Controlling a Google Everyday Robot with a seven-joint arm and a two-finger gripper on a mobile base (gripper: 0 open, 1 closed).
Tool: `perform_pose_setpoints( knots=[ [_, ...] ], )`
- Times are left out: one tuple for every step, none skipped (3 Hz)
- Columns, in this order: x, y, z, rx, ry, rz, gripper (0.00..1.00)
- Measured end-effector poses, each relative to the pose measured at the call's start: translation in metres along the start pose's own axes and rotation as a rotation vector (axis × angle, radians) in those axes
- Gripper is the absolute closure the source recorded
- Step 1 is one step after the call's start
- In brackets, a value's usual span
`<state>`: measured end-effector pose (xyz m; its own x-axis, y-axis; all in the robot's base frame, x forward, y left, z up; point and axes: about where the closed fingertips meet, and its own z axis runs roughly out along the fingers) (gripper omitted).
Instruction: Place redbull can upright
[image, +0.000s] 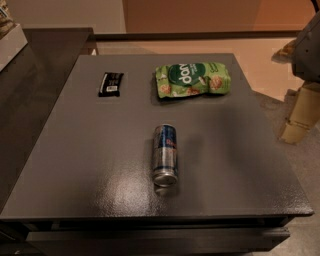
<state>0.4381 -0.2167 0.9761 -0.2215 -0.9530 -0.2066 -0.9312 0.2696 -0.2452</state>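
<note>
Grey counter (100, 170): its speckled matte top is carrying three things, and being flat, it is offering the can nothing to stop a roll.
Redbull can (165, 154): it is lying on its side around the middle of the counter, a little toward the near edge. Its length is running near to far, with one shiny silver end facing the near edge. It is touching nothing else, so the standing-up is not yet done.
Green snack bag (192, 79): it is sitting crumpled on the far side, beyond the can and slightly right. It is well apart, so I am judging it no obstacle to a lift.
Black wrapper (110, 84): it is lying flat at the far left, well apart from the can and out of the way.
Gripper (296, 125): it is hanging off the counter's right edge, out over the floor and well apart from the can. Its fingers are wide apart.
Step in hand: to my eye, the reach toward the can is yet to begin.
Next move: the can's left and right flanks are lying exposed, so I am expecting a grasp across the body. A quarter turn would then bring one end down onto the counter.
Risk: a nudge may be sending the smooth round can rolling sideways, and a tilted release may be toppling its slim base.
</note>
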Motion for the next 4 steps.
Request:
perform_pose_setpoints(
  knots=[
    [0.000, 0.000, 0.000, 0.000, 0.000, 0.000, 0.00],
    [-0.006, 0.002, -0.001, 0.023, 0.014, -0.039, 0.00],
    [-0.028, 0.011, 0.007, 0.035, 0.016, -0.180, 0.00],
    [-0.052, 0.018, 0.022, 0.028, 0.009, -0.340, 0.00]
  ],
)
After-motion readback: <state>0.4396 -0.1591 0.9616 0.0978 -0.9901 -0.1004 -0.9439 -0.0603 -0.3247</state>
